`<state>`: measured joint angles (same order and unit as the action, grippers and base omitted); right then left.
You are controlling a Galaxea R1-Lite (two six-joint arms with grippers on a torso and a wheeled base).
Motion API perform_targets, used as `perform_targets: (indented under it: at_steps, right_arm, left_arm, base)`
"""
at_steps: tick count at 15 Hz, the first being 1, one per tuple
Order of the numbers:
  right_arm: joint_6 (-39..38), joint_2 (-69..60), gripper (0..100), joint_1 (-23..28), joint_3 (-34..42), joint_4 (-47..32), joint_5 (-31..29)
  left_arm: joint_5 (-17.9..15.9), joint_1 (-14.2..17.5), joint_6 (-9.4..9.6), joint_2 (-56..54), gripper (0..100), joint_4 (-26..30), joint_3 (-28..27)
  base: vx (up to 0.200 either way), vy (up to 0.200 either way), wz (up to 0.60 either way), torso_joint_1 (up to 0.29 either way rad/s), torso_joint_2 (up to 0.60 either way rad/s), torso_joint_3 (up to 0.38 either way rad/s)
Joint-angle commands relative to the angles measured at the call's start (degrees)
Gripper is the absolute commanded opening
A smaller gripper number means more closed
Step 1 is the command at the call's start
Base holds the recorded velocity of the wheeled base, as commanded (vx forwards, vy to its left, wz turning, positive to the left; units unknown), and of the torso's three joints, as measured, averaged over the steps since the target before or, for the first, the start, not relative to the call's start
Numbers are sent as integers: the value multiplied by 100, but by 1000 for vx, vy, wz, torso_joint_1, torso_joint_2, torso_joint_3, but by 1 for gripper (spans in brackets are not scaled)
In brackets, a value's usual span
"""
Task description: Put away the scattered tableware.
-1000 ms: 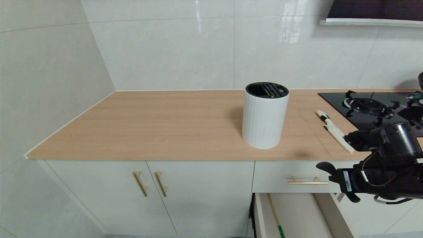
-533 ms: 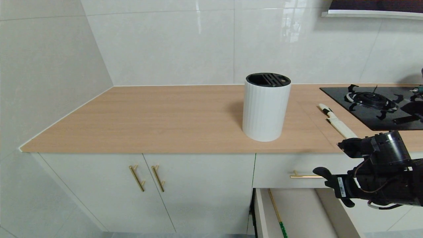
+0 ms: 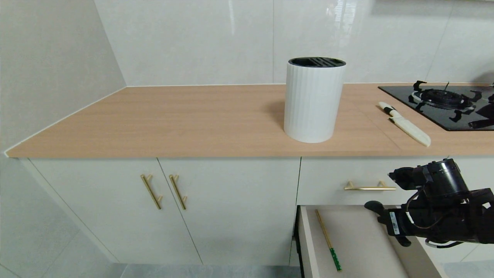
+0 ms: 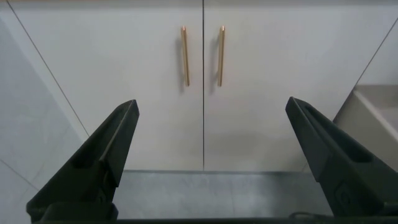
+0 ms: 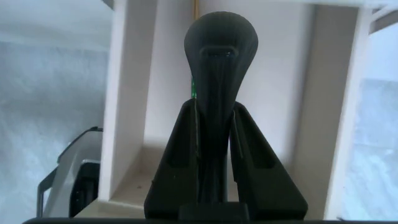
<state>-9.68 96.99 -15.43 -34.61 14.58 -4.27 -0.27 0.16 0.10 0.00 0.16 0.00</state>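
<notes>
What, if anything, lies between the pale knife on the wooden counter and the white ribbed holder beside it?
Nothing visible: only bare wooden counter separates the pale knife from the white ribbed cylindrical holder with its slotted black top.

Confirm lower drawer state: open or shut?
Open. The drawer is pulled out under the counter, its floor exposed with a chopstick lying in it.

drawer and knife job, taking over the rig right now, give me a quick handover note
Grippers: left gripper open and empty, facing the cupboard doors. The right gripper is closed on a dark object, over the open drawer.
Done: one chopstick lies in the drawer.
Left: the knife lies on the counter, beside the white holder but apart from it. It likely goes in the holder. Drawer not yet shut.
</notes>
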Motion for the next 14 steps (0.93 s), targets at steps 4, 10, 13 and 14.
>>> perform_targets:
  at_steps: [4,10,13,14]
  right_arm:
    - [1,461,0,49,42,353,-22]
    - [10,892,0,251,77,801,-101]
    - [10,1103,0,313,112,1021,-197]
    - [10,1138,0,330,112,1073,-197]
  left_arm:
    - [0,2,-1,9,100,2,0]
    - [0,2,-1,0,100,2,0]
    - [0,2,-1,0,100,2,0]
    - [0,2,-1,0,100,2,0]
  base:
    - [0,0,0,-203,473,274]
    - [0,0,0,-173,448,284]
    - [0,0,0,-98,312,203]
    - [0,0,0,-32,100,46]
